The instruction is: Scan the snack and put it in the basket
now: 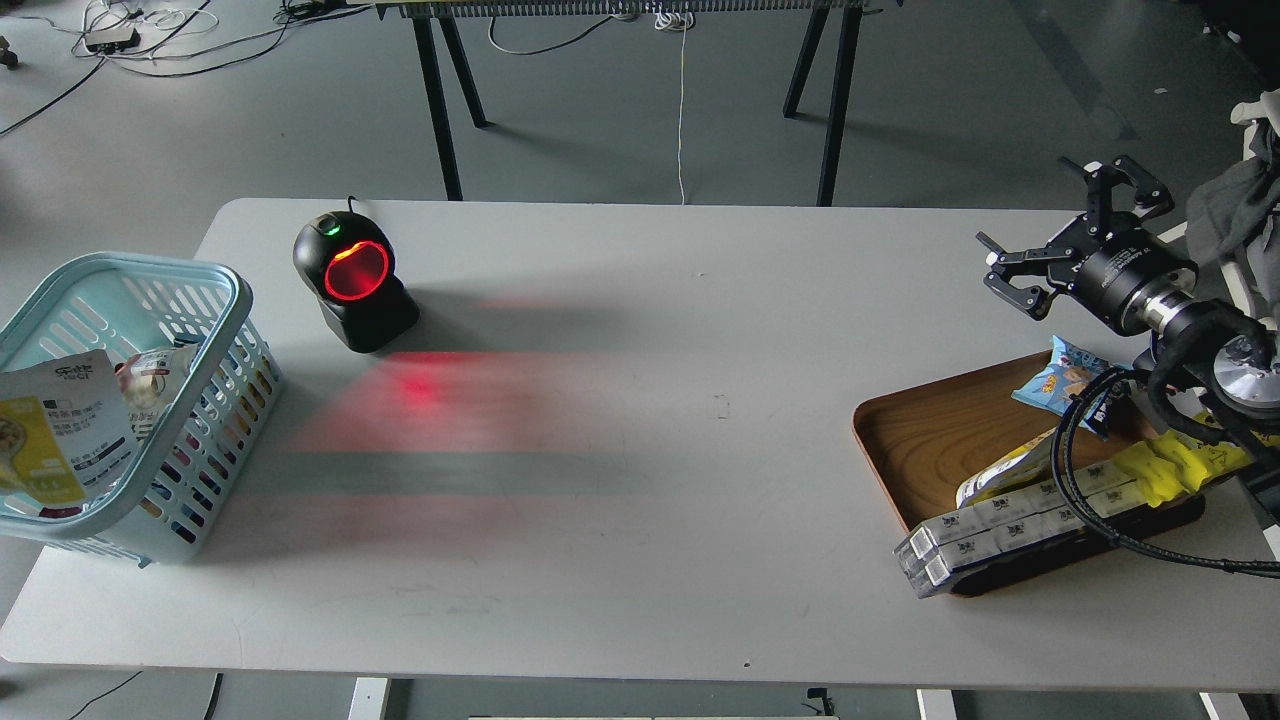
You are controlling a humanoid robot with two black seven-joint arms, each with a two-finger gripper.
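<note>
The snack [60, 430], a yellow-and-white pouch with black text, sits inside the light blue basket [205, 280] at the table's far left edge, leaning among other packets. My left gripper is just starting to let go of its hidden left end. My left gripper is out of view. My right gripper [1052, 228] is open and empty, held above the table's right end, just behind the wooden tray.
A black barcode scanner [352, 280] with a glowing red window stands at the back left and casts red light on the table. A brown wooden tray [930, 430] at the right holds a blue packet [1062, 375], yellow packets and boxed goods. My right arm's cables hang over the tray.
</note>
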